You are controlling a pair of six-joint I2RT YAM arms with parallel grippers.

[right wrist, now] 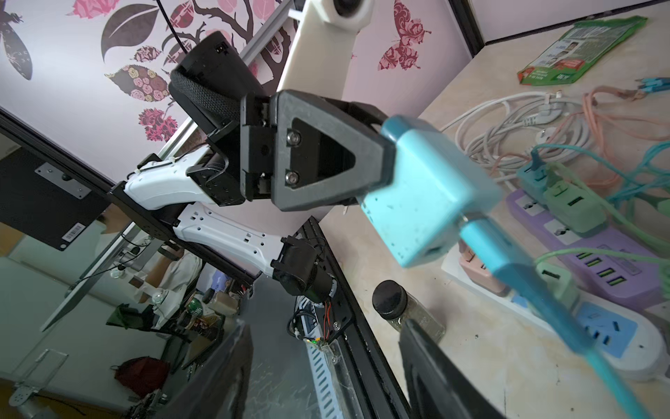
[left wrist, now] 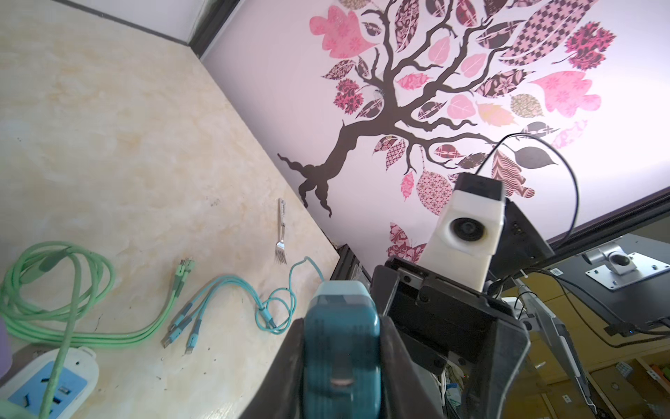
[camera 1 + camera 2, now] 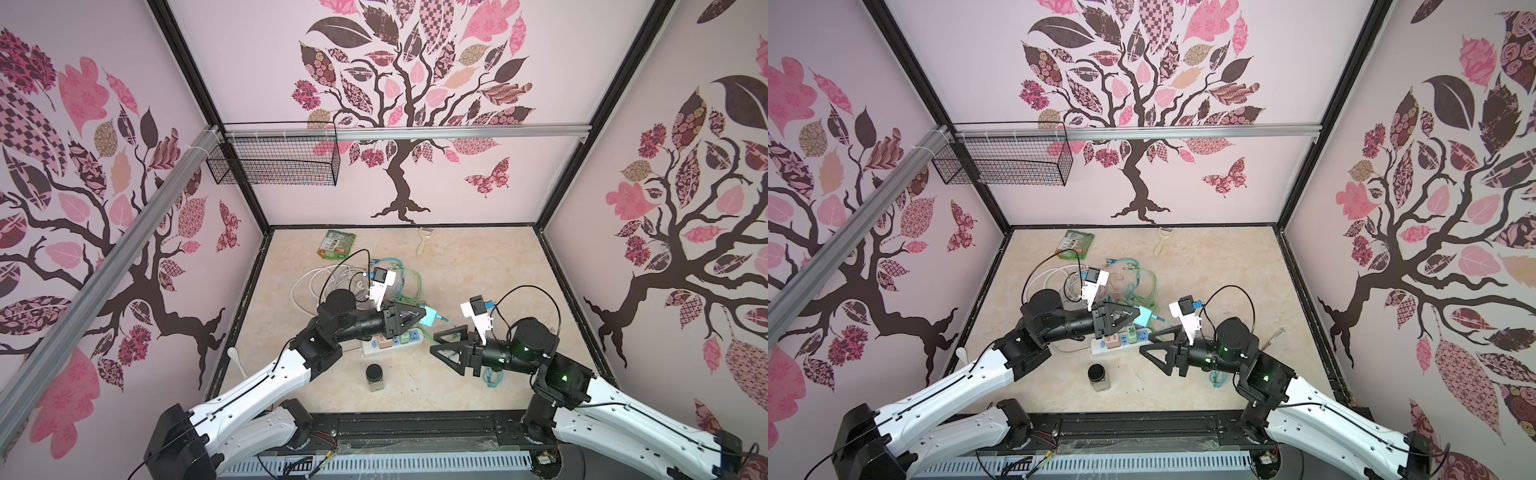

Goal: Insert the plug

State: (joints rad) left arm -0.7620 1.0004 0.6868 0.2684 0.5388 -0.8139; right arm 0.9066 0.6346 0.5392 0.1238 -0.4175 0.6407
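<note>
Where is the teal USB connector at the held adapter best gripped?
Probably on the teal USB connector housing's flat faces, coming from the open right pincer side: it sticks out of the blue adapter away from the left pincer, so the housing is free.

Even, diffuse light fills the scene; shadows on the tabletop [image 3: 478, 270] are soft and faint; both top views hardly bow at the edges; in the left wrist view the near teal charger [image 2: 340, 348] blurs and the wall [image 2: 634, 145] washes out.
</note>
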